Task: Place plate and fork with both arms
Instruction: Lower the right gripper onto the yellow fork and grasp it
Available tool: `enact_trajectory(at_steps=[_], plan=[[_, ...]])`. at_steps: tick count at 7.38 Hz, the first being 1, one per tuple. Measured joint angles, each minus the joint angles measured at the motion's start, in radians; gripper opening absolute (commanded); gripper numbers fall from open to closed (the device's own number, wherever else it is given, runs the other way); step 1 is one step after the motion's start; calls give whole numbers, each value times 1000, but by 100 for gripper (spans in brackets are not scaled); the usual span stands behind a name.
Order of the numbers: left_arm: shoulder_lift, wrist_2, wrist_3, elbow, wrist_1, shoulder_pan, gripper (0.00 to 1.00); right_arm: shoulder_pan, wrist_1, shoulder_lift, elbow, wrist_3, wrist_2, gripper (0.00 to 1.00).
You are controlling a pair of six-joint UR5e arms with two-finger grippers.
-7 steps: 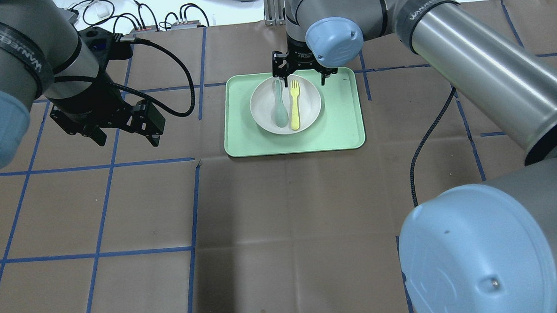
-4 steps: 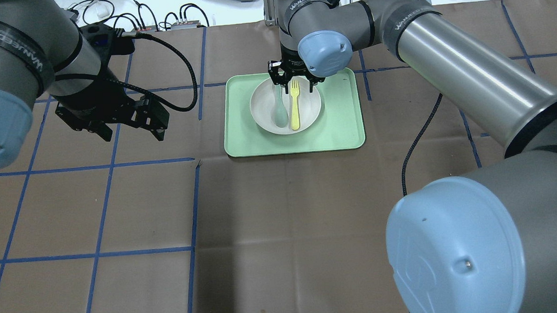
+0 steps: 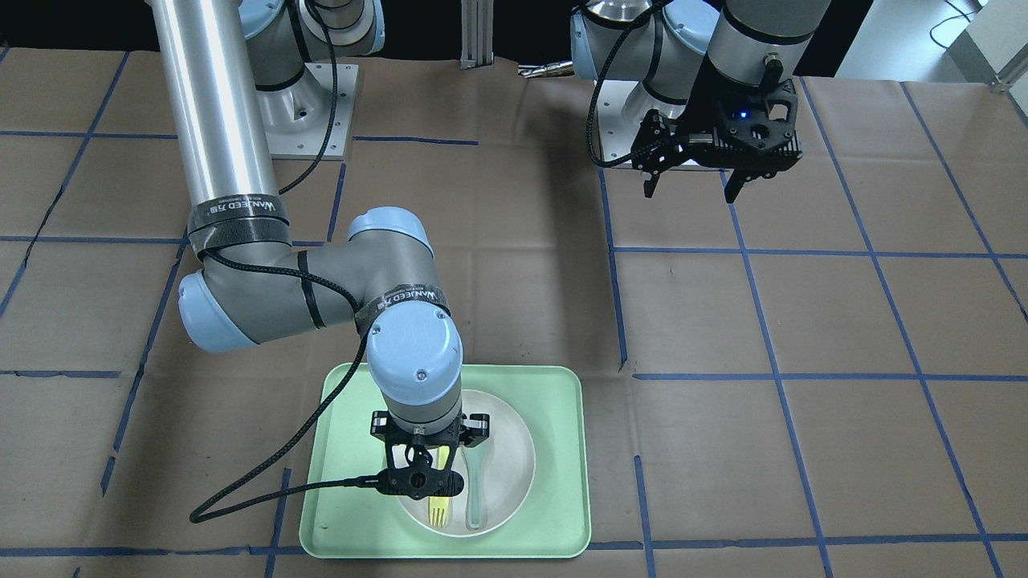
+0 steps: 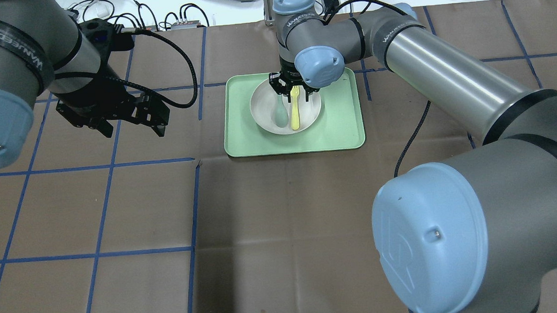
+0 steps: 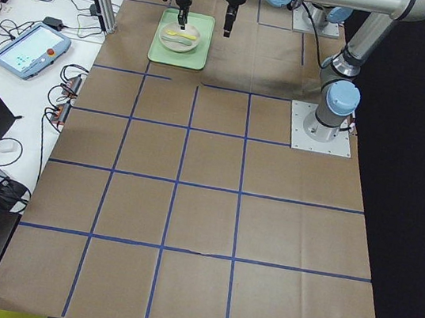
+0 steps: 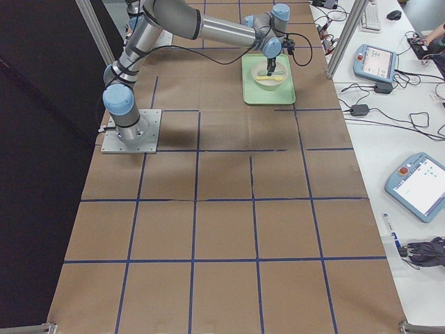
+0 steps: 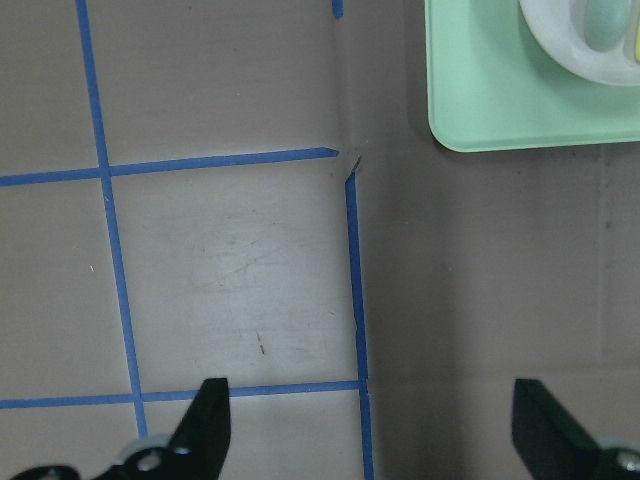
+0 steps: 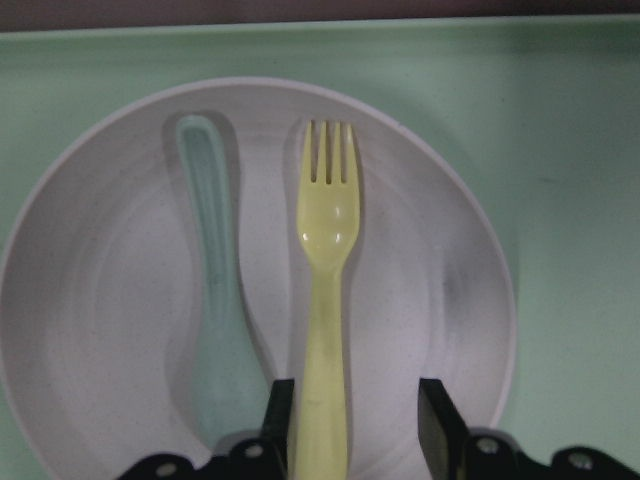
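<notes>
the plate (image 4: 261, 109) sits in a green tray (image 4: 340, 125) near the surface's (image 4: 286, 222) edge opposite the robot's base. the fork (image 8: 325, 300) lies flat on the plate just beside a grey-green spoon (image 8: 212, 300), tines toward that same edge. the right end effector (image 8: 355, 425) is down over the plate, fingers apart – one on either side of the fork's handle, not clamped on it. the left end effector (image 7: 372, 428) hangs spread wide above bare surface, off the tray's left side – holding nothing.
</notes>
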Motion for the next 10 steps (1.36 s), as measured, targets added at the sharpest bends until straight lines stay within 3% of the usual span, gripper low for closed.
enact_trajectory(at_steps=[6, 10], plan=[[0, -3, -53, 0, -1, 0, 100, 1, -3, 43, 2, -9, 1, 52], [-2, -3, -55, -1, -2, 1, 100, 8, -68, 72, 1, -5, 0, 52]])
